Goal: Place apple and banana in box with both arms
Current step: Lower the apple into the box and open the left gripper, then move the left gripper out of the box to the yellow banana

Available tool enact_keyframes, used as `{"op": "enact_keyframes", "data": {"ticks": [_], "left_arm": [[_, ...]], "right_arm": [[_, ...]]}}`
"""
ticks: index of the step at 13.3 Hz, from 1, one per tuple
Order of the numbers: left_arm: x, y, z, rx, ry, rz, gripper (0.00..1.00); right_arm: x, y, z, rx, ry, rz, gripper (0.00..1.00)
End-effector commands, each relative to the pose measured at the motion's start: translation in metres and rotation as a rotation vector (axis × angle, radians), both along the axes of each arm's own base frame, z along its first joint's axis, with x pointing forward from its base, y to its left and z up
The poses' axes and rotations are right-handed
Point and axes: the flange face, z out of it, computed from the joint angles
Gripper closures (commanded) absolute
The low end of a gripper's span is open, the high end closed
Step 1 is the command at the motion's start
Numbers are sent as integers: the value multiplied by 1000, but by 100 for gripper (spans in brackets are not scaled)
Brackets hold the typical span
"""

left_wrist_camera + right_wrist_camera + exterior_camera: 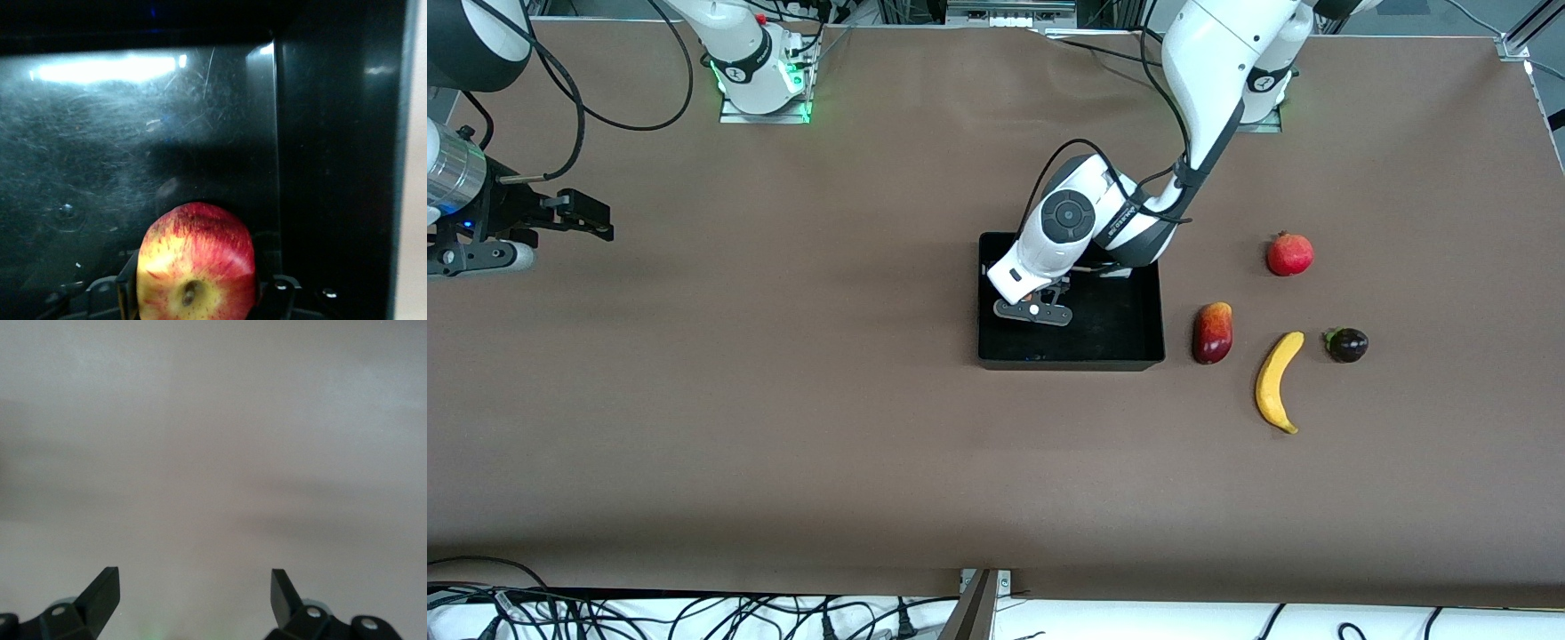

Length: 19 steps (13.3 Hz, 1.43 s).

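The shallow rectangular black plastic box (333, 133) has a glossy floor covered with fine scratches and scuffs that catch bright glare, and its upright walls shine smoothly. The small round red-and-yellow apple (197, 267) has smooth, faintly waxy skin streaked with red. The wide brown table surface (783, 400) looks matt and even, like paper or board. The curved yellow banana (1277, 382) has smooth, slightly shiny skin.
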Motion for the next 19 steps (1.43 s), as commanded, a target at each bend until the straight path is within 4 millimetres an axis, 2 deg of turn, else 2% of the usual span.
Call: {"op": "enact_keyframes", "data": {"ticks": [1,3,4,5,8,9,10,12,13,15,17,19], "left_arm": [[-4,-10,8,-11,-26,-18,0],[1,-6,30,-21,-47,-9,0],[7,7,45,-15,-50,5,0],[20,30,64,-12,-56,38,0],[51,118,136,41,3,19,0],[60,150,150,53,18,20,0],[67,184,154,55,21,-6,0],[87,262,143,38,3,-126,0],[96,292,137,32,-17,-175,0],[112,349,111,23,-67,-286,0],[121,399,75,48,-137,-437,0],[125,429,47,50,-161,-513,0]], "right_arm": [[-4,6,9,13,0,-7,0],[-4,7,9,13,0,-5,0],[-4,7,8,13,2,-7,0],[-4,7,8,13,2,-7,0],[-4,6,8,12,2,-5,0],[-4,6,8,12,2,-5,0],[-4,7,8,13,2,-7,0],[-3,6,8,19,-4,-11,0],[-2,6,7,19,-3,-9,0],[-3,7,8,20,-4,-8,0],[-3,6,8,19,-4,-9,0],[-3,6,8,19,-1,-9,0]]}}
